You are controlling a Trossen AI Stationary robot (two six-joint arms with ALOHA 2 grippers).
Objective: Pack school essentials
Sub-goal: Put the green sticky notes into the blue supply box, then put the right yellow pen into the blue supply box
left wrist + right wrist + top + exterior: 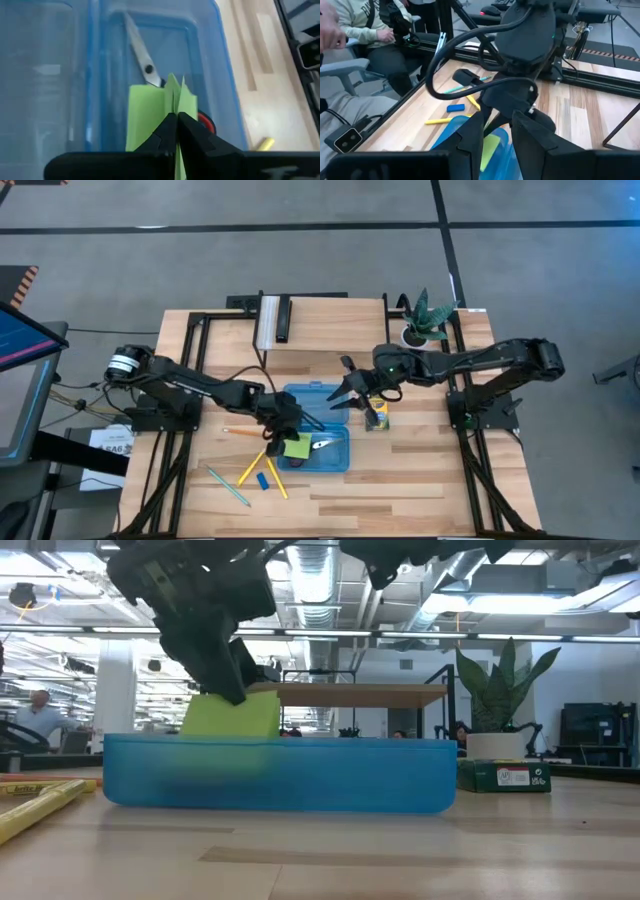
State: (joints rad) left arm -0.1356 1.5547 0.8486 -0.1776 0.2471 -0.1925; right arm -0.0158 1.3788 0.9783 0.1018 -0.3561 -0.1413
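One lime-green sticky-note pad [150,112] is pinched between the closed fingers of the left hand [176,131], above the blue translucent plastic case [335,458] where red-handled scissors [145,65] lie. The right hand [345,392] is held open over the case's far edge.

The table [420,480] was pale, smooth wood; the case [280,775] was glossy translucent blue plastic (cloudy at the walls). The sticky-note pad [150,112] looked like matt paper, the scissors [142,55] bare metal.
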